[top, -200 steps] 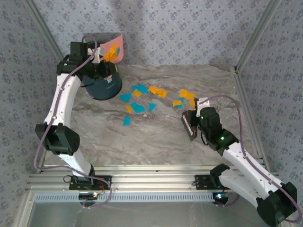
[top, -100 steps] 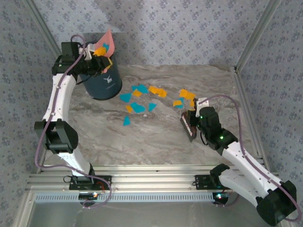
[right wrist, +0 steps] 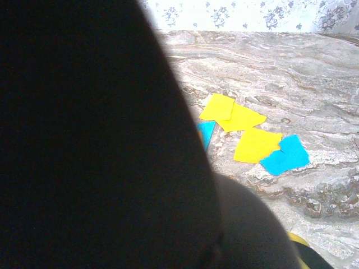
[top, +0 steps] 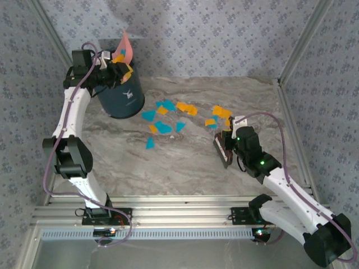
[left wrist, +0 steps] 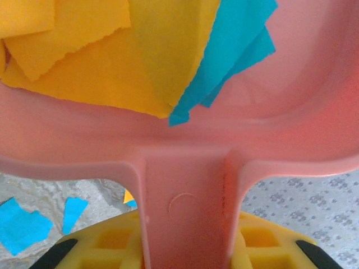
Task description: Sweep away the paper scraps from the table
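My left gripper [top: 114,71] is shut on the handle of the pink dustpan [top: 127,48], which is tipped up steeply over the dark blue bin [top: 120,100]. In the left wrist view, orange and teal paper scraps [left wrist: 118,56] lie in the dustpan [left wrist: 185,185] above my yellow fingers [left wrist: 112,241]. More paper scraps [top: 164,126] lie scattered on the table [top: 185,165], with another cluster [top: 220,113] just beyond my right gripper [top: 226,148]. That gripper is shut on a dark brush [top: 222,150], which blocks most of the right wrist view [right wrist: 101,145]; scraps [right wrist: 255,144] show beside it.
The bin stands at the table's far left corner by the wallpapered back wall [top: 213,39]. Aluminium rails [top: 291,120] edge the table on the right and at the front. Bare marble lies between the scraps and the near edge.
The left arm has raised the dustpan and tilted it from a flatter pose to nearly upright over the bin. The right arm and brush have stayed put.
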